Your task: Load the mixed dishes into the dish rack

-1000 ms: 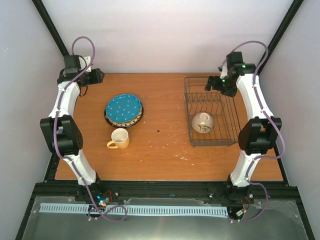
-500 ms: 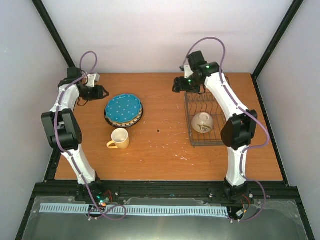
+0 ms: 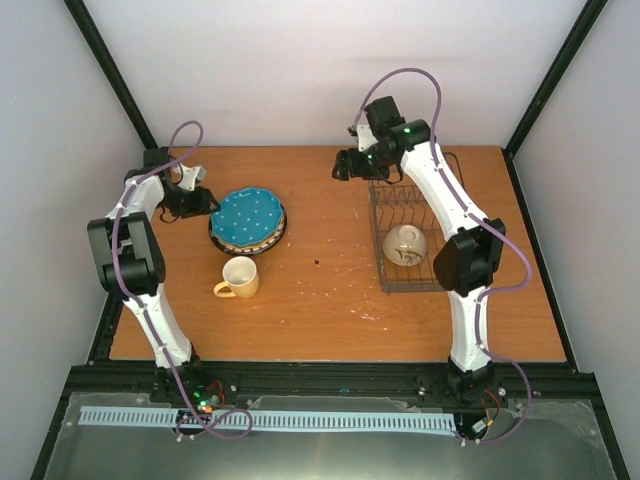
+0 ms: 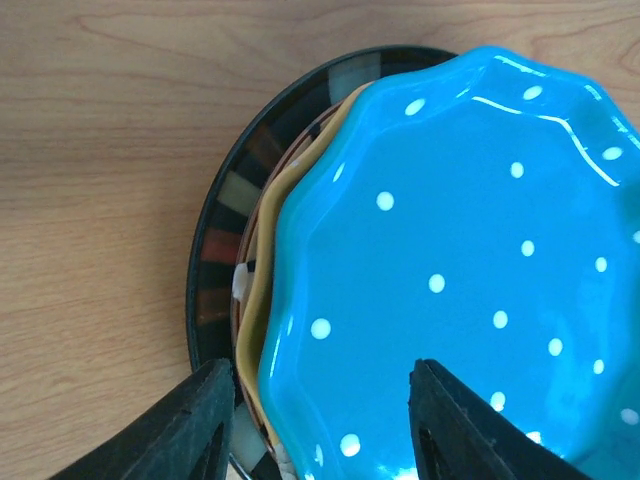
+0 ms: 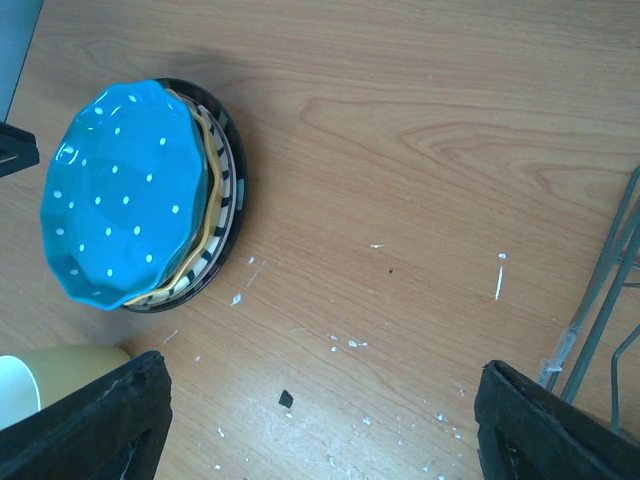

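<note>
The teal white-dotted plate (image 3: pixel 247 217) tops a stack with the orange-yellow plate (image 4: pixel 256 300) and the striped-rim plate (image 4: pixel 215 230) under it. It also shows in the right wrist view (image 5: pixel 120 190). My left gripper (image 3: pixel 212 201) is open at the stack's left edge, its fingers straddling the plates' rims (image 4: pixel 318 420). The small yellow mug (image 3: pixel 240 277) stands in front of the stack. The cream bowl (image 3: pixel 405 244) lies in the dark wire dish rack (image 3: pixel 445 282). My right gripper (image 3: pixel 340 168) is open and empty, high over the table left of the rack.
White crumbs and a small dark speck (image 5: pixel 287 399) lie on the wooden table (image 3: pixel 330 310) between the stack and the rack. The rack's wires (image 5: pixel 600 300) show at the right edge of the right wrist view.
My left gripper has moved right and down to the plate stack's edge. My right gripper has swung left from over the rack's back to the table left of it.
</note>
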Robot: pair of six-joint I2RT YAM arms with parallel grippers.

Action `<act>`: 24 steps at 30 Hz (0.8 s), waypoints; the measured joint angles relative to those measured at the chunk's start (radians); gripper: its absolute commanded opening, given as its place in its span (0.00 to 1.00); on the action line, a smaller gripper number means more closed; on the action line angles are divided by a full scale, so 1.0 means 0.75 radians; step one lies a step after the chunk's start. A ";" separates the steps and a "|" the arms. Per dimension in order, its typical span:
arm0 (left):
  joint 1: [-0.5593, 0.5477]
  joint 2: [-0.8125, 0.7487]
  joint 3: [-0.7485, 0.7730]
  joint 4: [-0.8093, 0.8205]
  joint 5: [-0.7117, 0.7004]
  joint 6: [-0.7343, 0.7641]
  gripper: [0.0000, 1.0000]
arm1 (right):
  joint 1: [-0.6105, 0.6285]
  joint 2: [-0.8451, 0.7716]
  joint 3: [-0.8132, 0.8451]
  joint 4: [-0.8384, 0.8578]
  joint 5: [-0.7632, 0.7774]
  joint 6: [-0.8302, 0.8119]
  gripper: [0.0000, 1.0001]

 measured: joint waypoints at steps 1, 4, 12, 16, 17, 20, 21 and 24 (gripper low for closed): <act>0.000 0.002 -0.003 0.001 -0.006 0.002 0.48 | 0.000 0.002 0.000 -0.002 0.000 0.000 0.82; 0.000 0.018 -0.011 0.004 -0.032 0.004 0.47 | 0.000 0.010 0.011 -0.015 0.002 0.000 0.82; 0.000 0.090 -0.014 0.013 -0.082 0.003 0.46 | 0.000 0.013 0.014 -0.047 0.007 -0.001 0.82; 0.000 0.100 -0.014 0.018 -0.087 0.003 0.38 | 0.000 0.013 0.014 -0.049 0.007 0.001 0.82; 0.000 0.103 -0.014 0.021 -0.087 0.002 0.36 | 0.000 0.014 0.014 -0.049 0.006 0.002 0.82; 0.000 0.117 -0.014 0.029 -0.077 -0.001 0.28 | 0.000 0.025 0.021 -0.052 0.006 0.003 0.82; 0.000 0.123 -0.014 0.030 -0.069 -0.003 0.26 | 0.000 0.032 0.024 -0.052 0.006 0.004 0.82; -0.003 0.136 -0.009 0.031 -0.047 -0.006 0.21 | 0.000 0.051 0.030 -0.057 0.005 0.004 0.82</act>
